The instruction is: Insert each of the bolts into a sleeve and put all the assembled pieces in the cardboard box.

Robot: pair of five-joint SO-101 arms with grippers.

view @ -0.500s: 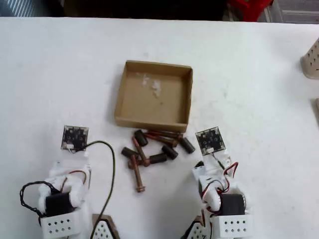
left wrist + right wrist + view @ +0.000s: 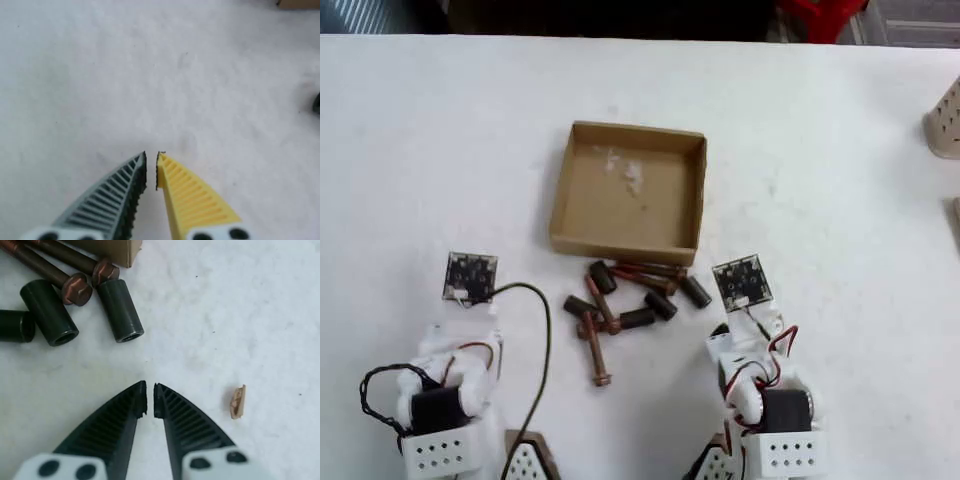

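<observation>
The cardboard box (image 2: 630, 190) lies open in the middle of the table. Just in front of it is a loose pile of several copper-coloured bolts (image 2: 601, 350) and several black sleeves (image 2: 660, 305), none joined. My right gripper (image 2: 150, 399) is shut, with nothing in it, a short way from three sleeves (image 2: 120, 310) and two bolt heads (image 2: 77, 288) beside the box corner (image 2: 115, 247). My left gripper (image 2: 151, 161), grey and yellow, is shut over bare table, with the box corner (image 2: 300, 4) far off. Both arms are folded at the near edge, left (image 2: 445, 400) and right (image 2: 765, 400).
A small brown scrap (image 2: 237, 401) lies on the table beside my right gripper. A black cable (image 2: 545, 340) loops from the left arm toward the pile. A beige perforated object (image 2: 945, 120) stands at the right edge. Bare table surrounds the box.
</observation>
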